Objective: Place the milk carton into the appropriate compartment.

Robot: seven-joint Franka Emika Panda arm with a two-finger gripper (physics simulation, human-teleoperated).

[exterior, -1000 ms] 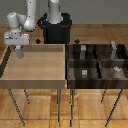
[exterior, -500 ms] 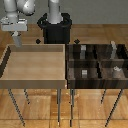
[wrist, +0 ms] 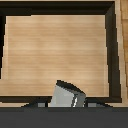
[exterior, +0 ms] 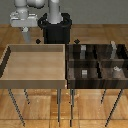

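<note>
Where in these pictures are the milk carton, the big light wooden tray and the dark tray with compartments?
milk carton (wrist: 66,95): wrist view, its grey side face.
light wooden tray (exterior: 35,62): exterior view, its bare floor.
dark compartment tray (exterior: 98,62): exterior view, its middle divider.

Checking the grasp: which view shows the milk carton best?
The wrist view. The milk carton fills the near field there, tilted, close against the hand, above the light wooden tray. In the exterior view the carton cannot be made out at the hand; too small and blurred.
</note>
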